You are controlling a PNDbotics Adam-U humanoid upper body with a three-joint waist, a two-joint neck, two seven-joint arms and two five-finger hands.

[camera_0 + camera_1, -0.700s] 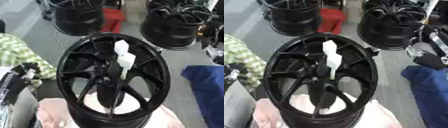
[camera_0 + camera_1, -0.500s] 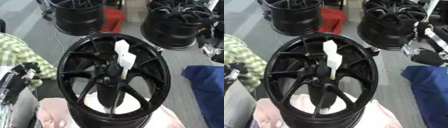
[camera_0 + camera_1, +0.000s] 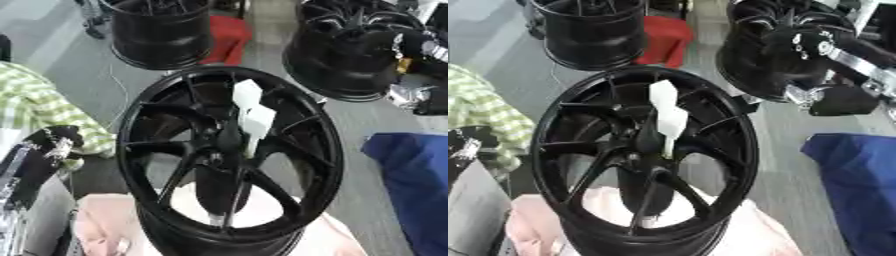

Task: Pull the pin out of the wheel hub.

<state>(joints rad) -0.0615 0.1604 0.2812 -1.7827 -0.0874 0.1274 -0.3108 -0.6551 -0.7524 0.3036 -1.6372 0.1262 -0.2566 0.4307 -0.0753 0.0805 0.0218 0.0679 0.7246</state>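
1. Right hand [image 3: 833,100] is coming in from the upper right, nearer than 0.5 s ago; finger state: cannot tell.
2. White pin [image 3: 249,120] is still standing in the wheel hub [image 3: 229,155], untouched.
3. Left hand [image 3: 48,145] is idling at lower left, grip unreadable.
4. Spare rims [image 3: 350,45] are crowding the right arm's path.

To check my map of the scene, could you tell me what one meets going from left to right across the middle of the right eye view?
Green checked cloth → black wheel hub → white pin standing at its centre → right hand → blue cloth.
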